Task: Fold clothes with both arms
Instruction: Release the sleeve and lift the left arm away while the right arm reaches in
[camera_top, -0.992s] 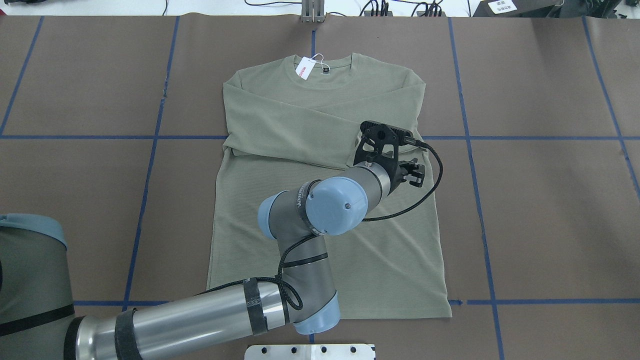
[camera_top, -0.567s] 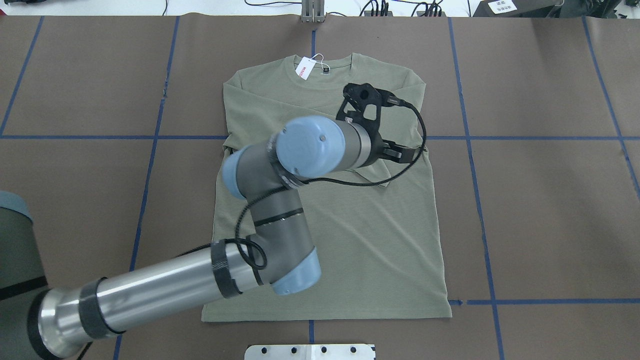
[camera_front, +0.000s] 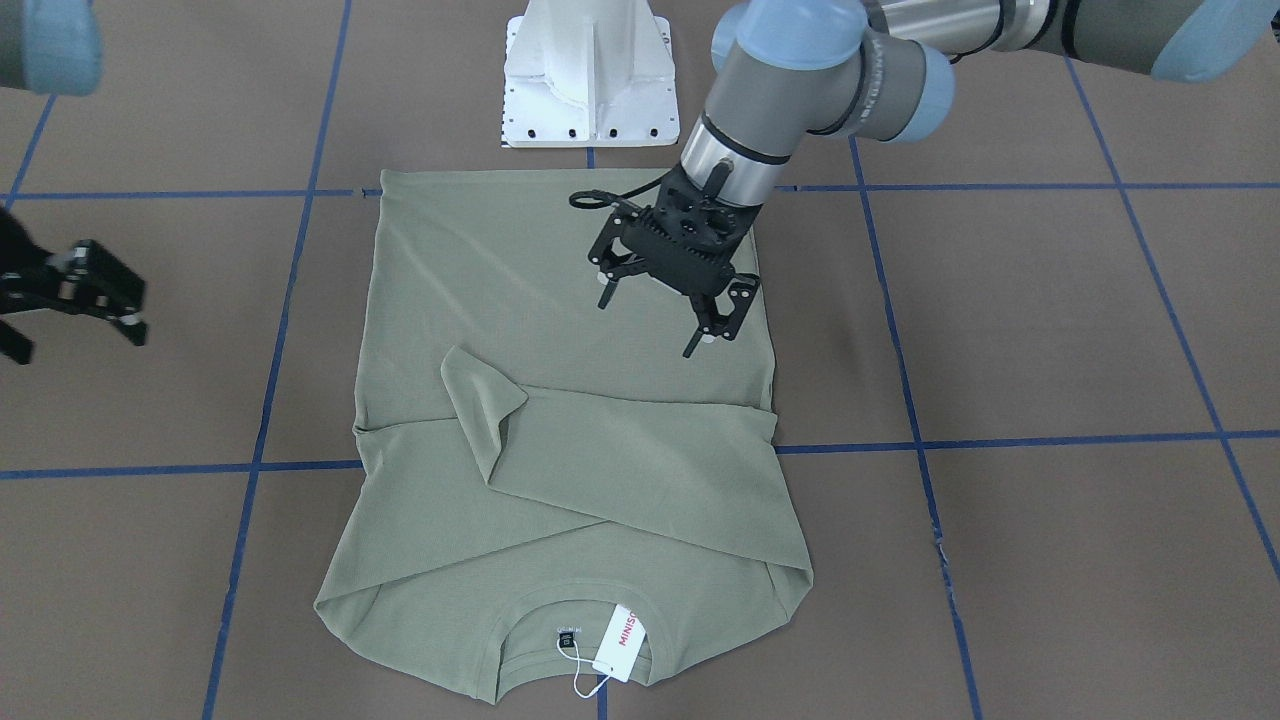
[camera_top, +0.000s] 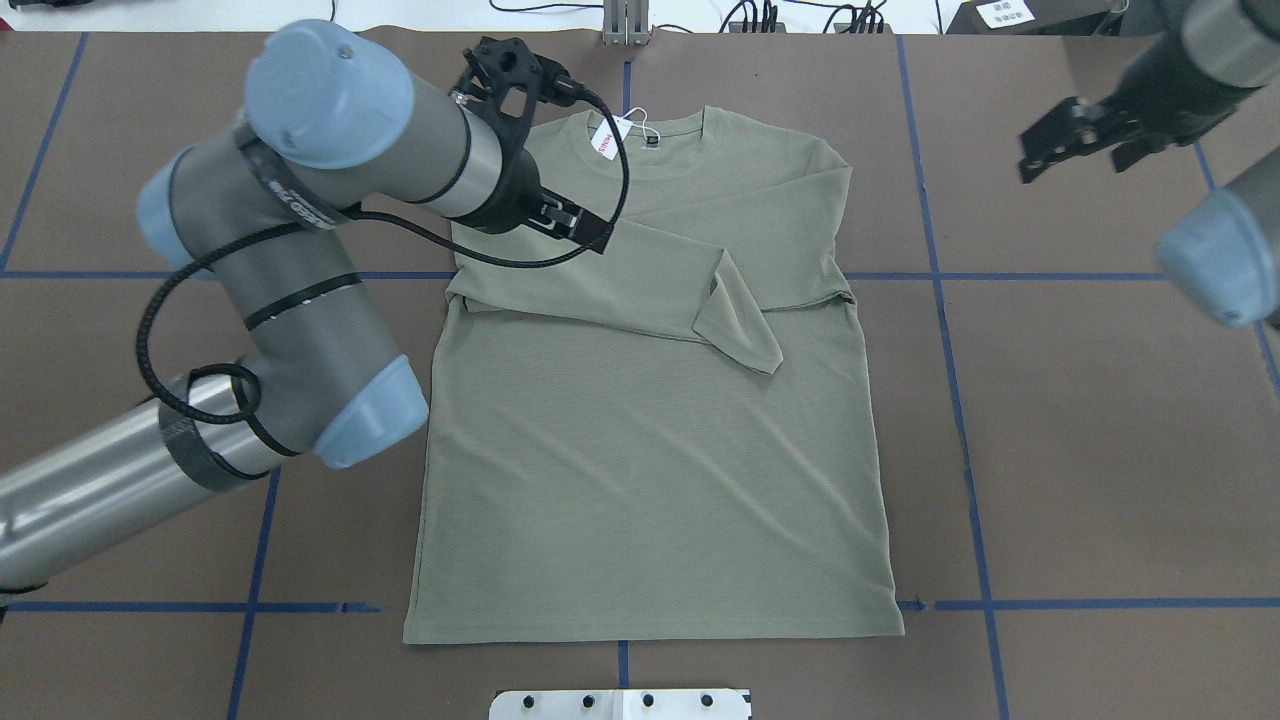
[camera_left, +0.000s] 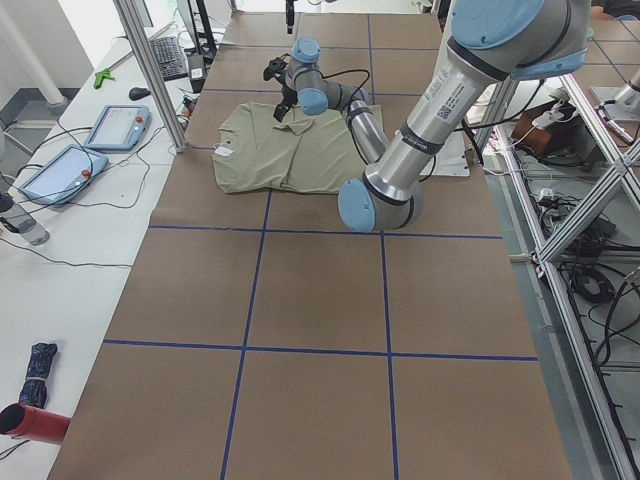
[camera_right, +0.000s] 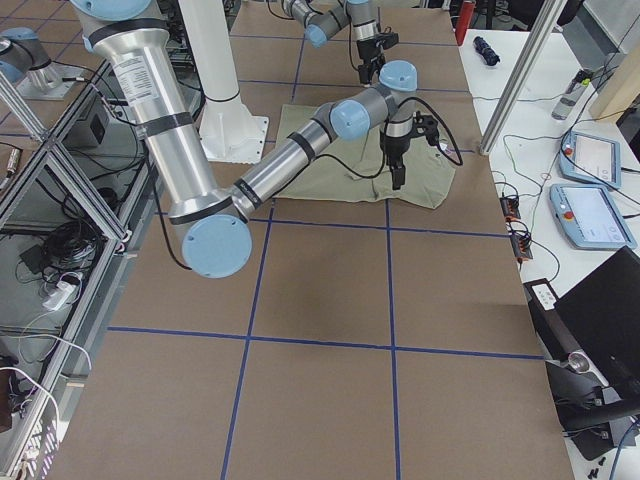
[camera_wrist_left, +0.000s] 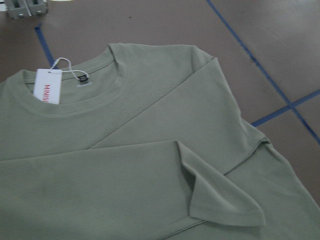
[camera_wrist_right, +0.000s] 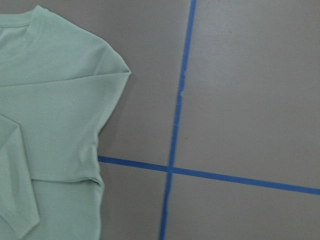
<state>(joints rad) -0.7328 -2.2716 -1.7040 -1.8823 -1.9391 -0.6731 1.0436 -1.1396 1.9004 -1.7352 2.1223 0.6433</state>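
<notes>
The olive-green shirt (camera_top: 650, 460) lies flat in the middle of the counter (camera_top: 1100, 450). Its collar points to the far edge, away from the robot. Its bottom hem is close to the robot's edge. The white hang tag (camera_top: 607, 137) with red letters lies at the collar. Both sleeves are folded across the chest. The top sleeve (camera_top: 620, 285) ends in a cuff (camera_top: 745, 335) that is flipped over, near the shirt's right side.

A second ago the left arm (camera_top: 300, 200) reached over the middle of the shirt, and its claw was right above that cuff. Now the arm has swung back toward the counter's left edge. The left claw (camera_front: 655, 318) hangs in the air above the left half of the shirt. Its fingers are spread wide and there is nothing in them. The cuff is no longer hidden under the claw.

The right arm (camera_top: 1215, 250) was not in the overhead view before. Now the right claw (camera_top: 1072, 148) shows over the far right corner of the counter, off the shirt. Its fingers are apart and it holds nothing.
</notes>
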